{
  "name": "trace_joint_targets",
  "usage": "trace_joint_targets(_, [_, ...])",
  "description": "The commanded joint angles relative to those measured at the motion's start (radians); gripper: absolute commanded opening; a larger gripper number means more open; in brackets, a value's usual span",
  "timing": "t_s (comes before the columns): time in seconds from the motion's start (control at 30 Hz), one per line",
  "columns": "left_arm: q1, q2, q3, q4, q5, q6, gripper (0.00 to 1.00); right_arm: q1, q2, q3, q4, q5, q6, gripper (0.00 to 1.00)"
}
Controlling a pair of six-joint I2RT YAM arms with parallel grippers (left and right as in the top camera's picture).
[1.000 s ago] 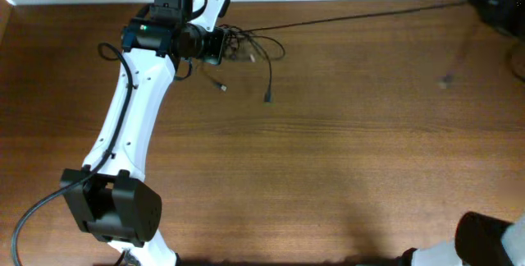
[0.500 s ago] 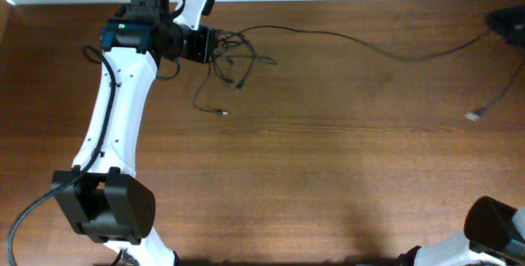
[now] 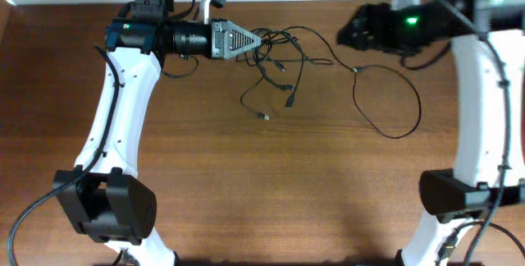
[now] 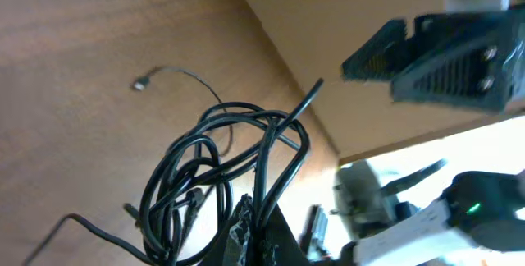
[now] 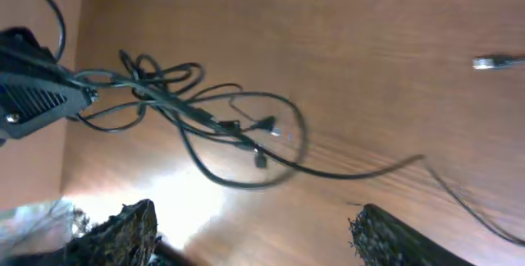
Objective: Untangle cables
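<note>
Black cables (image 3: 272, 51) | left gripper (image 3: 256, 41) clamps them | right gripper (image 5: 254, 221) wide, empty | plug ends (image 3: 262, 116) visible

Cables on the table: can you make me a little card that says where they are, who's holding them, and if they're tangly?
what: cables, thin and black
where: far side of the brown table
held by: left gripper, shut on the bunch
right gripper: open, nothing between its fingers
loose bits: plug ends trail out of the bunch
long loop: one cable curls off toward the right arm's side
tangly: yes, knotted up at the left gripper
</note>
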Motion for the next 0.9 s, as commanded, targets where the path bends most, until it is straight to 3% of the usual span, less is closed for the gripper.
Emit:
trace_joint_targets(0.0, [0.002, -0.004, 0.004, 0.004, -0.108, -0.373, 0.0, 0.113, 0.041, 0.006, 0.082, 0.013, 0.065, 0.7])
trace_joint_targets(0.07, [0.002, -0.004, 0.004, 0.018, -0.155, -0.546, 0.0, 0.204, 0.046, 0.006, 0.167, 0.109, 0.196, 0.61])
trace_joint_targets(0.1, [0.002, -0.004, 0.004, 0.04, -0.155, -0.587, 0.0, 0.232, 0.055, 0.006, 0.19, 0.126, 0.24, 0.52])
trace_joint_targets(0.2, [0.002, -0.004, 0.004, 0.108, -0.143, -0.694, 0.0, 0.312, 0.12, 0.006, 0.258, 0.183, 0.359, 0.4])
trace_joint_targets(0.27, [0.002, -0.004, 0.004, 0.132, -0.114, -0.71, 0.0, 0.319, 0.145, 0.006, 0.33, 0.184, 0.408, 0.36])
trace_joint_targets(0.63, [-0.003, -0.004, 0.004, 0.298, 0.28, -0.727, 0.0, 0.319, 0.21, 0.006, 0.593, 0.184, 0.488, 0.36])
trace_joint_targets(0.7, [-0.006, -0.004, 0.004, 0.312, 0.309, -0.727, 0.0, 0.319, 0.217, 0.006, 0.623, 0.184, 0.502, 0.23])
trace_joint_targets(0.77, [0.005, -0.004, 0.004, 0.337, 0.326, -0.727, 0.0, 0.298, 0.217, 0.006, 0.598, 0.184, 0.502, 0.04])
trace_joint_targets(0.87, [0.121, -0.004, 0.004, 0.417, 0.261, -0.711, 0.0, 0.179, 0.216, 0.006, 0.408, 0.172, 0.381, 0.04])
